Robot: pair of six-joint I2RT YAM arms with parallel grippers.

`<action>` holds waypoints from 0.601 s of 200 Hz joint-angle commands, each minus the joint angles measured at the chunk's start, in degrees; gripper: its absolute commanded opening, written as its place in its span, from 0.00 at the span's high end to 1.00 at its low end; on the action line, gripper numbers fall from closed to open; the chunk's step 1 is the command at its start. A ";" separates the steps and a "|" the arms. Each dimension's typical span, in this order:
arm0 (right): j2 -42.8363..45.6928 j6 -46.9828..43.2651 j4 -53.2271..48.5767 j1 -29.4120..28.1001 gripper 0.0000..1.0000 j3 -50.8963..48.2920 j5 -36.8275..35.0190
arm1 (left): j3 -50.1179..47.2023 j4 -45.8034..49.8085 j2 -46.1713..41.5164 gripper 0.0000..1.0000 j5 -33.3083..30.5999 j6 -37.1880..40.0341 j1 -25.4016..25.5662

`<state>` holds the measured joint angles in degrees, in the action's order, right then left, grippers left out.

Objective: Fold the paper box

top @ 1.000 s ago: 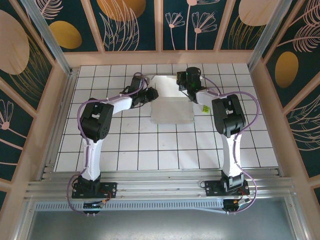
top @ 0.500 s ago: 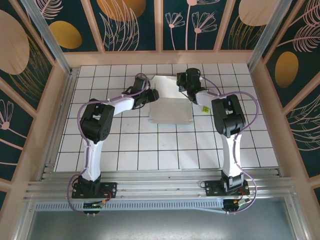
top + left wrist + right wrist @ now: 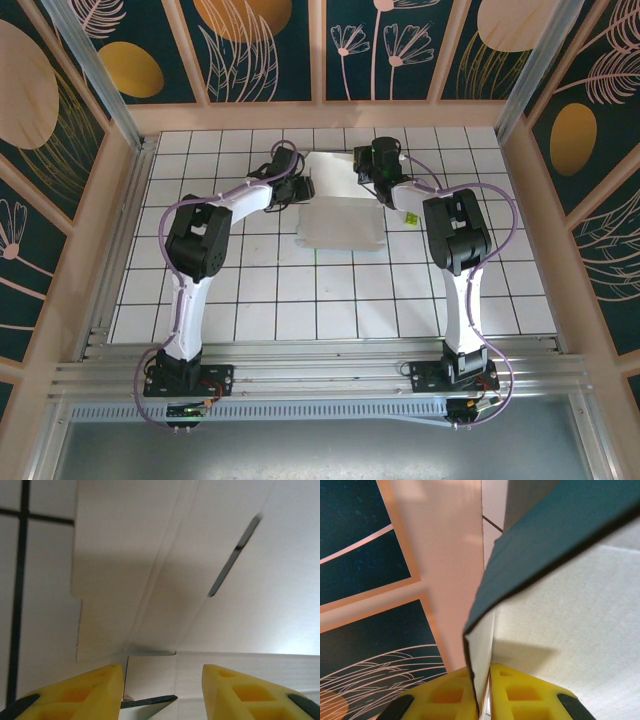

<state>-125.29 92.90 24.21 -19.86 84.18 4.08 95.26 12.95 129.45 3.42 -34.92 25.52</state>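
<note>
one end effector has just widened: my left end effector (image 3: 162, 680) hangs half open and empty over the white paper box (image 3: 340, 222) at the counter's (image 3: 200, 300) far middle, while the right end effector (image 3: 482, 682) pinches its raised turquoise-backed flap (image 3: 545, 525), so folding looks midway.

White gridded table (image 3: 330, 300); paper box (image 3: 340, 225) on it far ctr, white side up.
</note>
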 commanded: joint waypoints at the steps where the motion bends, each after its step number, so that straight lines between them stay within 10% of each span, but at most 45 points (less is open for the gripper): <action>1: 2.32 -1.13 0.23 -0.44 0.87 -0.82 -1.53 | 1.74 4.55 2.01 0.55 1.79 -0.95 -0.10; 120: 2.25 -1.06 0.68 -0.52 0.87 -1.14 -1.33 | 1.70 -1.18 1.99 0.78 8.46 -0.32 -0.03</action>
<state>-125.25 92.92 24.25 -19.84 84.16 3.88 96.23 13.74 130.93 9.26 -35.79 25.10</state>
